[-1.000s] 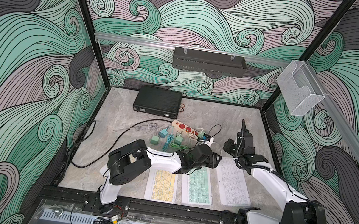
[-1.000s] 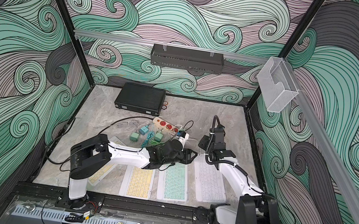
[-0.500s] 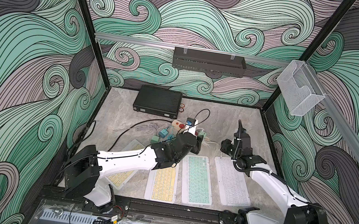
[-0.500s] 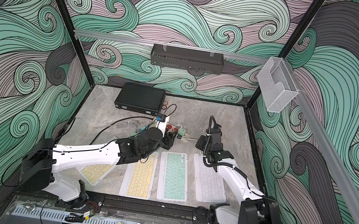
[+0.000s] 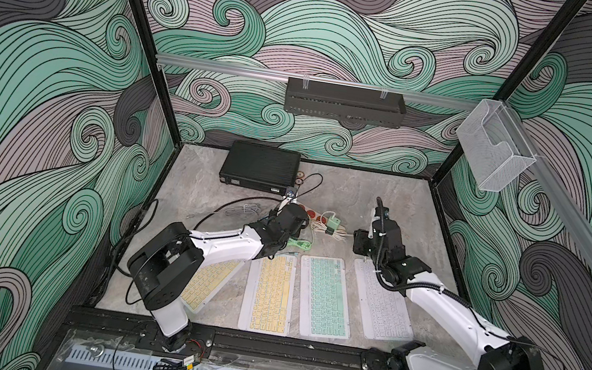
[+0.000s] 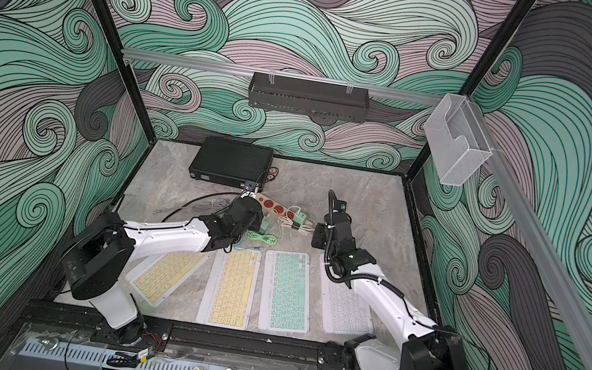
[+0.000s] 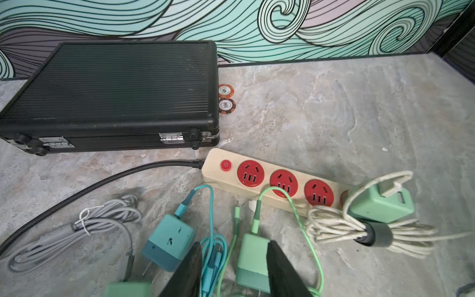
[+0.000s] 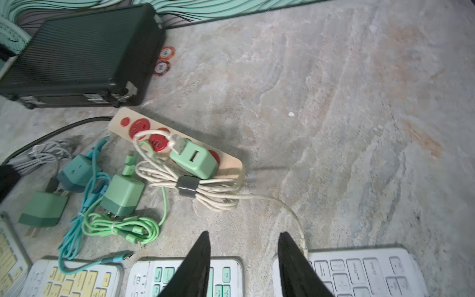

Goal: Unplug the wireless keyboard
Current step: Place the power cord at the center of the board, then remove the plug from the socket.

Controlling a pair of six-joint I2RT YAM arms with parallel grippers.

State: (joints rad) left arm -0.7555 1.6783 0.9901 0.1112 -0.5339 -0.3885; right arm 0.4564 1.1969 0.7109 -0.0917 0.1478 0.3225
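The white keyboard (image 5: 383, 306) (image 8: 365, 272) lies rightmost in the row. A white cable (image 8: 290, 210) is plugged into its far edge and runs through a banded coil to a green charger (image 8: 195, 159) (image 7: 380, 205). That charger sits on the beige power strip (image 8: 231, 164) (image 5: 315, 215). My right gripper (image 8: 243, 233) (image 5: 360, 243) is open over the gap between the mint keyboard (image 8: 226, 272) and the white one, one finger just beside the plug. My left gripper (image 7: 234, 243) is open, straddling a loose green adapter (image 7: 253, 257) and a teal cable (image 7: 213, 246).
Two yellow keyboards (image 5: 272, 294) (image 5: 208, 280) lie left of the mint one. A black case (image 5: 259, 166) and two poker chips (image 7: 226, 99) sit at the back. Loose adapters, a grey cable bundle (image 7: 77, 231) and the strip's black cord (image 7: 102, 180) crowd the middle left.
My left arm has swung left and back, from the keyboards' far edges to over the loose adapters. My right gripper has opened wider and shifted slightly.
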